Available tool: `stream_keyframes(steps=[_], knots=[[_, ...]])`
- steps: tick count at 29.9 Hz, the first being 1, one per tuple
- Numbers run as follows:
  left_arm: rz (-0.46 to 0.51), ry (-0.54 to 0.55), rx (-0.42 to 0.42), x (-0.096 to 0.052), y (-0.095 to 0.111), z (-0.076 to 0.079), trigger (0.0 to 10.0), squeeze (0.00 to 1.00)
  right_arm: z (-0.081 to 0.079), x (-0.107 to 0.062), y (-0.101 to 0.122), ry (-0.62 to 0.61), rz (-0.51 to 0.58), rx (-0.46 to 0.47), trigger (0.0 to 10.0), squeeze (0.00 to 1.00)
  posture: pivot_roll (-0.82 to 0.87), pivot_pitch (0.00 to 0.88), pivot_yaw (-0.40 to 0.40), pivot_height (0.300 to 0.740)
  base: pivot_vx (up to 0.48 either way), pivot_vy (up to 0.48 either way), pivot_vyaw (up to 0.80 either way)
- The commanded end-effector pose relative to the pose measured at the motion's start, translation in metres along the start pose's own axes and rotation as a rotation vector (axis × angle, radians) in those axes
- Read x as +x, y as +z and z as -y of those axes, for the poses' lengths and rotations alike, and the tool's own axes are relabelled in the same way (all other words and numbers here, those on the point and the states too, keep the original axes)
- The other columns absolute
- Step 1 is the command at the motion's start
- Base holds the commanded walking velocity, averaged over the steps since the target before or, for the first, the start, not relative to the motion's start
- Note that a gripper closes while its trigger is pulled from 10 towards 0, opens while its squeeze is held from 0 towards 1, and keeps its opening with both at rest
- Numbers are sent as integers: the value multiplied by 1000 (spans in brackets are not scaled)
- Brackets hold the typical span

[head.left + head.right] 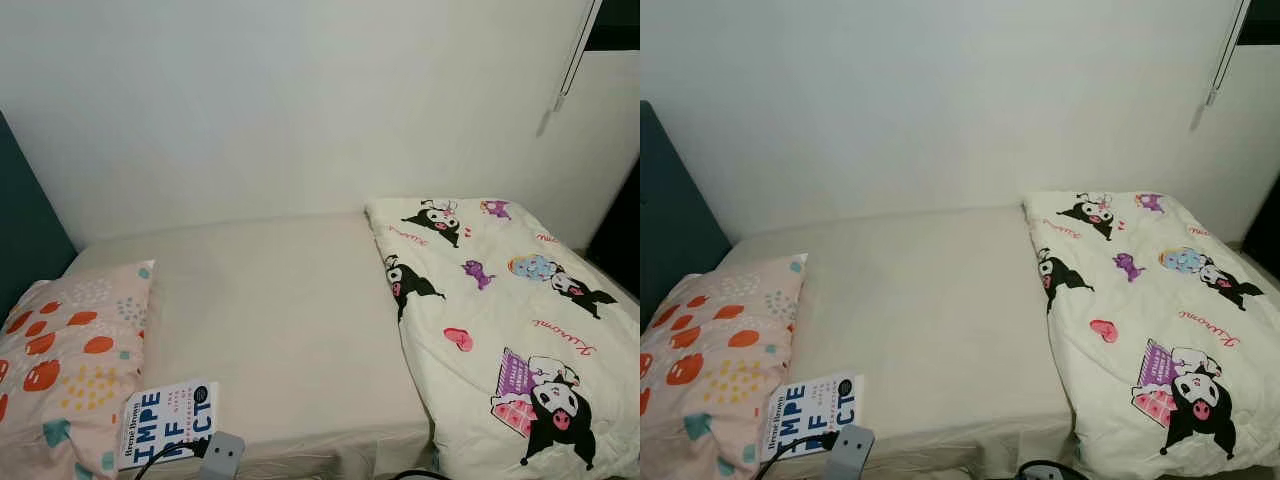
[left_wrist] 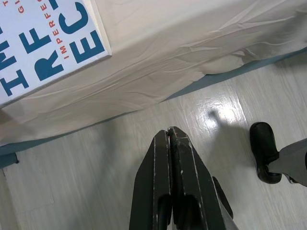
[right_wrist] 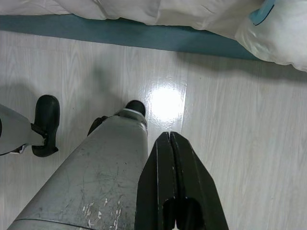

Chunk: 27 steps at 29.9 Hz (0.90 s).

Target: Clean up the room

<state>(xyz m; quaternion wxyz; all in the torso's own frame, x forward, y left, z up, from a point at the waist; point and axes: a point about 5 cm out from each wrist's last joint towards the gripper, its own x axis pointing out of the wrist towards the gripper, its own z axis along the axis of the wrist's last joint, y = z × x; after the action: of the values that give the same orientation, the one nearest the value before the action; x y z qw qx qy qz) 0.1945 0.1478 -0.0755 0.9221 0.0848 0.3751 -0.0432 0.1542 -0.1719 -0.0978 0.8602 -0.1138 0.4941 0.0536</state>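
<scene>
With the left claw (image 2: 170,136) and right claw (image 3: 170,139) both clenched, empty and hanging above the floor (image 3: 240,120), tidying appears barely begun: the book (image 1: 168,420) lies on the bed (image 1: 290,320) edge just beyond the left claw, beside the pillow (image 1: 65,370), the quilt (image 1: 510,330) bunched opposite.

On the bed (image 1: 290,320), the pillow (image 1: 65,370) lies at 9 o'clock, the book (image 1: 168,421) at 7 just beside it, the quilt (image 1: 510,320) at 3.
</scene>
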Motion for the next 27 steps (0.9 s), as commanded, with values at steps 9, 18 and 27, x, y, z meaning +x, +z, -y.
stream_keyframes(steps=[9,18,27], knots=[[-17,0,9,-2,-6,1,10000,0,-2,-1,-4,5,-13,-20,10000,0,18,0,3,740,0,0,0],[-19,-1,13,-2,-7,0,10000,0,-2,-1,-4,6,-13,-26,10000,0,20,0,4,740,0,0,0],[-24,1,15,-3,-9,-1,10000,0,-3,-1,-5,6,-14,-34,10000,0,19,0,2,740,0,0,0]])
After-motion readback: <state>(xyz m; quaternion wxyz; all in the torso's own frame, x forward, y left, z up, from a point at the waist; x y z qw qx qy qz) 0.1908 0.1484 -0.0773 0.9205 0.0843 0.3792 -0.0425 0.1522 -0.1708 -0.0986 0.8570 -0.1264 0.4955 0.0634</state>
